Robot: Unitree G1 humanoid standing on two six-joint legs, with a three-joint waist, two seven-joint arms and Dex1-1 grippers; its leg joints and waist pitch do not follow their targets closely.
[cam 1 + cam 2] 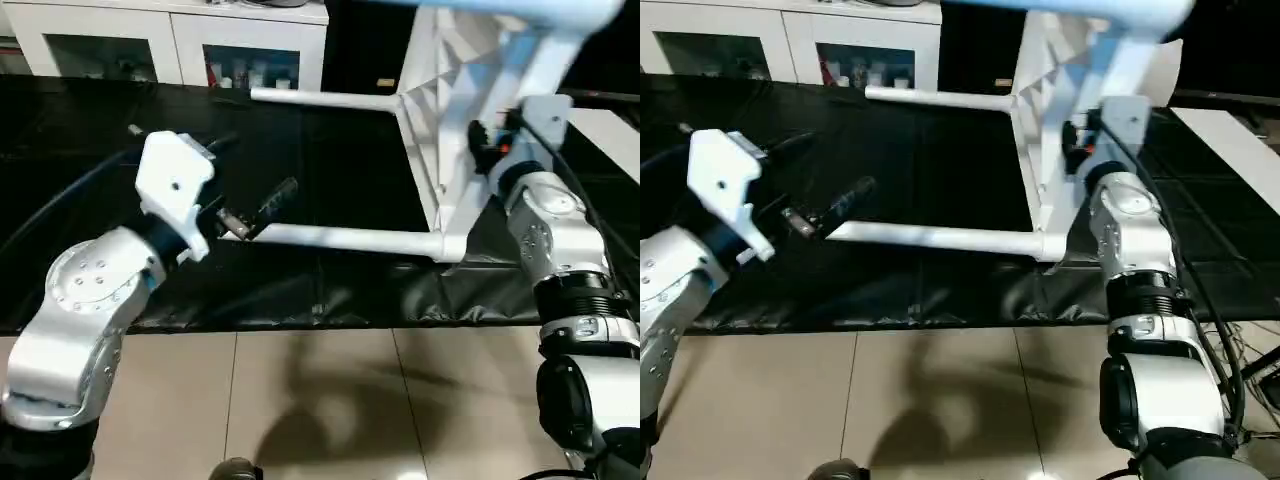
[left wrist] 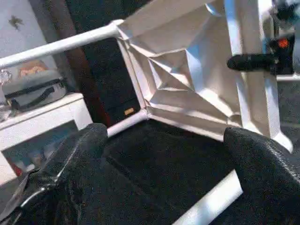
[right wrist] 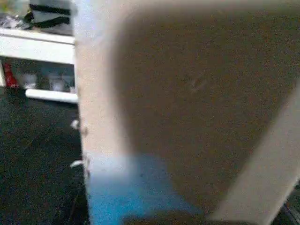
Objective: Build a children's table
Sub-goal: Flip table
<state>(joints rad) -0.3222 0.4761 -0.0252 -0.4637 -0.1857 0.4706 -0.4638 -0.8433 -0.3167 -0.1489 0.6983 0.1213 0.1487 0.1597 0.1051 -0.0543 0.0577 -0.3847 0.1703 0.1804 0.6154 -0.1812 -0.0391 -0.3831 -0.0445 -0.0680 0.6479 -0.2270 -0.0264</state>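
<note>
The children's table [image 1: 450,90] lies on its side on a black mat, its ribbed underside [image 2: 187,70] facing left. Two white legs point left: a far one [image 1: 320,98] and a near one [image 1: 340,238]. Another leg [image 1: 545,60] runs left above them. My left gripper [image 1: 255,212] is open and empty in the air, well above the near leg. My right gripper [image 1: 488,140] is shut on the table top's rim, with one black finger [image 2: 248,61] lying across the white edge and the other hidden behind it.
A white cabinet with glass doors [image 1: 170,40] stands along the back. The black mat [image 1: 330,170] ends in a wrinkled front edge [image 1: 330,310] above the beige tiled floor [image 1: 320,400]. A white strip [image 1: 610,130] lies at the far right.
</note>
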